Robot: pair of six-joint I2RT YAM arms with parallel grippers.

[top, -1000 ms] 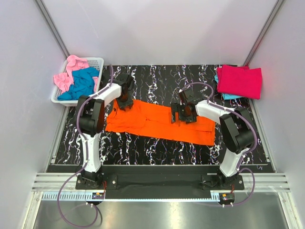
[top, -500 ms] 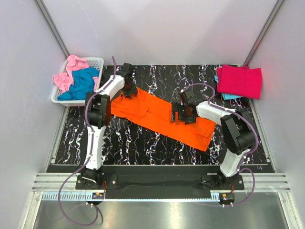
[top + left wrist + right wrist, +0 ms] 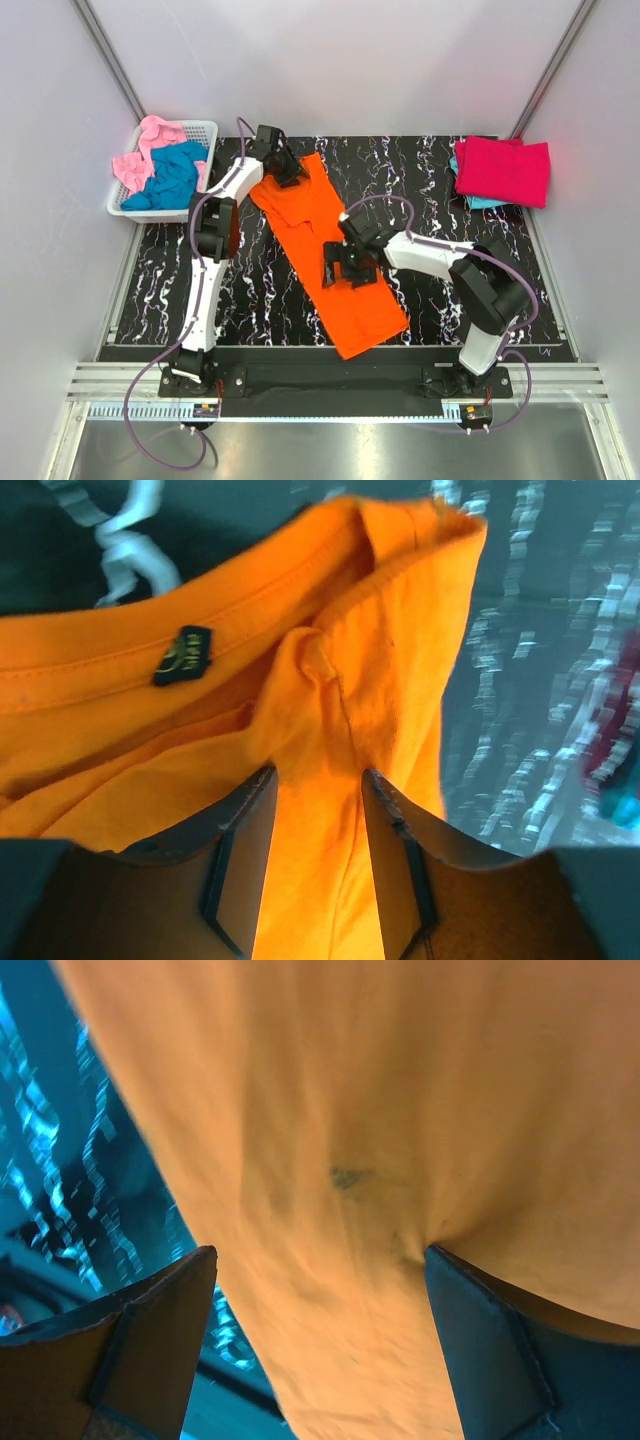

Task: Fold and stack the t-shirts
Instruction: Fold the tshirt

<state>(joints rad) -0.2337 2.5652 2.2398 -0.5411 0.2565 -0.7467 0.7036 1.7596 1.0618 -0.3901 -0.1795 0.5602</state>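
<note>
An orange t-shirt [image 3: 335, 260] lies folded into a long strip, running diagonally from the back left to the table's front edge. My left gripper [image 3: 287, 168] sits on its far collar end. In the left wrist view, my left gripper [image 3: 318, 772] has its jaws apart, with puckered orange cloth [image 3: 330, 700] and the collar label beyond them. My right gripper [image 3: 345, 268] rests on the strip's middle. The right wrist view shows my right gripper [image 3: 320, 1250] spread wide over the orange cloth [image 3: 330, 1110]. A folded crimson-pink t-shirt [image 3: 505, 168] lies on a teal one [image 3: 478, 202] at the back right.
A white lattice basket [image 3: 205, 128] stands at the back left, holding a light pink t-shirt [image 3: 150, 135] and a teal blue t-shirt [image 3: 175, 172]. The black marbled table [image 3: 440, 300] ends at a metal rail in front. Grey walls close in both sides.
The orange t-shirt has swung from lying across the table to a steep diagonal. My left gripper went farther back with the collar end. My right gripper moved left and nearer.
</note>
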